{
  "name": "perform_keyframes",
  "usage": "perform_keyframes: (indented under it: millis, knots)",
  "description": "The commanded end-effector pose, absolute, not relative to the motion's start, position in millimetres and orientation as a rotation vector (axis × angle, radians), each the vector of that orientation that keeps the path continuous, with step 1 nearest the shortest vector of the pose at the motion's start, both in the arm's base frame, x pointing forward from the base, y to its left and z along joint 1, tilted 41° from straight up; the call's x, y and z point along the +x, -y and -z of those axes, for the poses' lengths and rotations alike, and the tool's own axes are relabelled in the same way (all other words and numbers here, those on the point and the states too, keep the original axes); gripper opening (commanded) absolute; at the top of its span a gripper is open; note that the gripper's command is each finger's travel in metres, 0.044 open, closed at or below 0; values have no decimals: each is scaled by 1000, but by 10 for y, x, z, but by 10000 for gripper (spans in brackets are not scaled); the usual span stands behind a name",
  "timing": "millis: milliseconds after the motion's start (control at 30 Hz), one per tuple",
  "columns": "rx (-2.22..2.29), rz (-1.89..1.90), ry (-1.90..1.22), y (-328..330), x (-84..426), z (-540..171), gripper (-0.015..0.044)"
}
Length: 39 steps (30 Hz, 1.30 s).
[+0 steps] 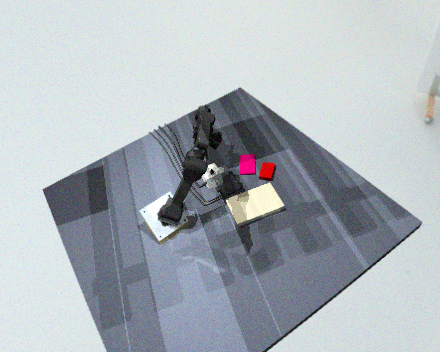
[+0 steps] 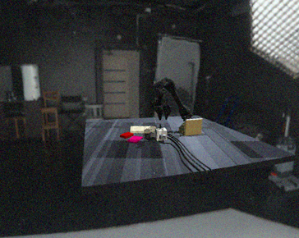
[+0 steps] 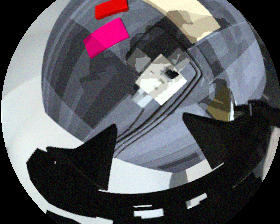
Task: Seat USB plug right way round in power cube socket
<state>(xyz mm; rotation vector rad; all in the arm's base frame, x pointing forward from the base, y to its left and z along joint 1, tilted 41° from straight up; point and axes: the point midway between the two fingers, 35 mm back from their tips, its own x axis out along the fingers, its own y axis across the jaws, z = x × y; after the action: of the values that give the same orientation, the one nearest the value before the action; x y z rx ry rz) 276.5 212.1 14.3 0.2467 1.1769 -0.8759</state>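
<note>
The white power cube [image 1: 215, 182] [image 2: 161, 135] [image 3: 159, 93] stands on the table among dark cables. A small dark shape [image 1: 212, 171] [image 3: 171, 74] shows on its top; whether it is the USB plug, and how it is turned or how deep it sits, is too small to tell. My gripper [image 2: 163, 119] [image 3: 150, 121] is open, with nothing between its fingers. It hangs above the table, clear of the cube, and the cube shows beyond the fingertips in the wrist view.
Several cables [image 1: 172, 152] [image 2: 186, 155] [image 3: 194, 75] run past the cube to the table's edge. A cream block [image 1: 255, 204] [image 2: 136, 129] [image 3: 200, 22], a pink piece [image 1: 247, 164] [image 2: 135, 139] [image 3: 106, 37] and a red piece [image 1: 267, 171] [image 2: 126, 135] [image 3: 111, 8] lie near it. The arm's base plate [image 1: 152, 212] is beyond the cables.
</note>
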Motion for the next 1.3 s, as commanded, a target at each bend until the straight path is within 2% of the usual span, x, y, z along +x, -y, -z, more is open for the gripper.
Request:
perform_keyframes:
  millis: [0,1267]
  knots:
    - [764,1380,-611,-1531,2773,-336,440]
    - [785,1392,-587,-1390,2796,-225,440]
